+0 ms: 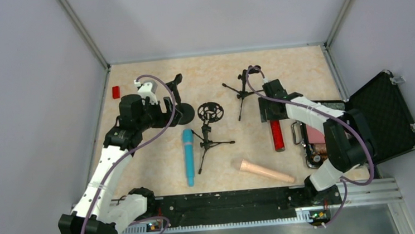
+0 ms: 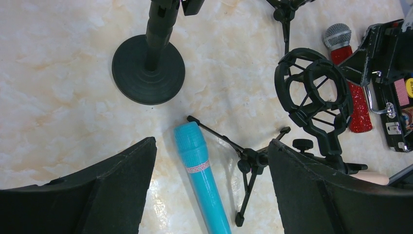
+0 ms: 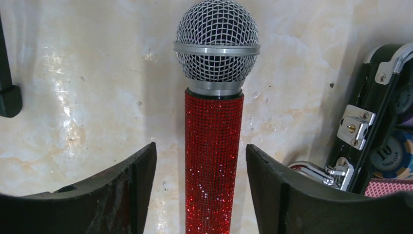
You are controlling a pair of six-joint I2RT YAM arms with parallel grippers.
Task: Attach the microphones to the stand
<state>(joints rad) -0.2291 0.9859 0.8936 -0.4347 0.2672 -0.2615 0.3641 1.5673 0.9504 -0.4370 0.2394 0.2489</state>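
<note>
My right tool (image 3: 199, 148) is apart, one finger either side of the red microphone (image 3: 213, 122), which lies flat on the bench (image 3: 87, 97). I'd centre on the handle, then close squarely so it won't roll

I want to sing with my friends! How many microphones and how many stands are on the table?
Microphones: 3 (red microphone, blue microphone, peach microphone)
Stands: 3 (round-base stand, ring-top tripod, small tripod)
Total: 6
</note>
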